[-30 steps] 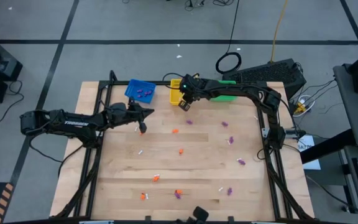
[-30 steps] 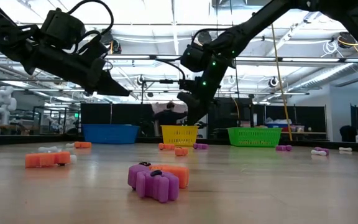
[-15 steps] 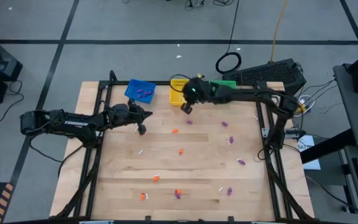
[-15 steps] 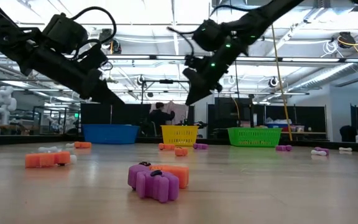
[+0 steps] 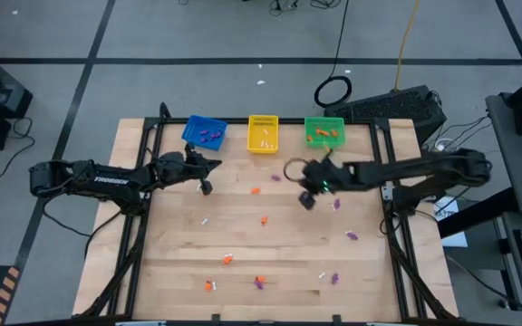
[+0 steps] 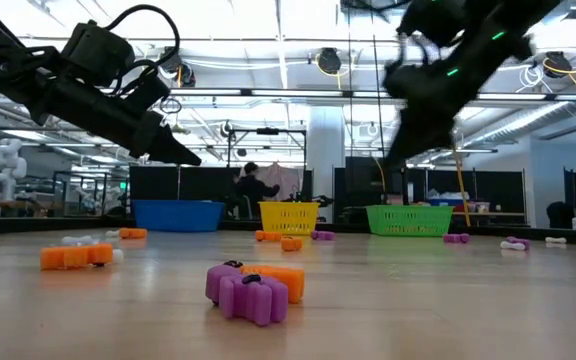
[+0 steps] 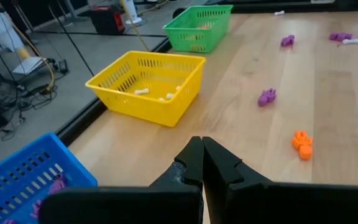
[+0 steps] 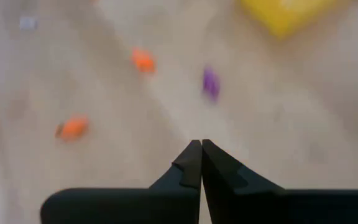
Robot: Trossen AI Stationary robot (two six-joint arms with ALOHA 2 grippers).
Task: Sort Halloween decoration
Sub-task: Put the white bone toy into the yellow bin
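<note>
Small orange, purple and white Halloween trinkets lie scattered on the wooden table, among them an orange one [image 5: 255, 191], a purple one [image 5: 276, 177] and a white one [image 5: 204, 220]. My left gripper [image 5: 207, 187] hangs shut and empty above the table's far left, just in front of the blue basket [image 5: 205, 132]. Its wrist view shows an orange trinket [image 7: 302, 143] and a purple one [image 7: 266, 97] beyond the fingers [image 7: 191, 158]. Above the table's middle right, my right gripper [image 5: 308, 201] is also shut and empty, with a purple trinket [image 5: 336, 205] near it.
Three baskets stand in a row along the far edge. The blue one holds purple trinkets, the yellow one [image 5: 263, 133] white ones, the green one [image 5: 323, 130] orange ones. More trinkets lie near the front edge [image 5: 259, 282]. A person stands in the room beyond [image 6: 251, 190].
My right gripper has swung quickly from above the yellow basket toward the table's right and near side, and now hangs over the middle right. My left gripper has stayed where it was.
</note>
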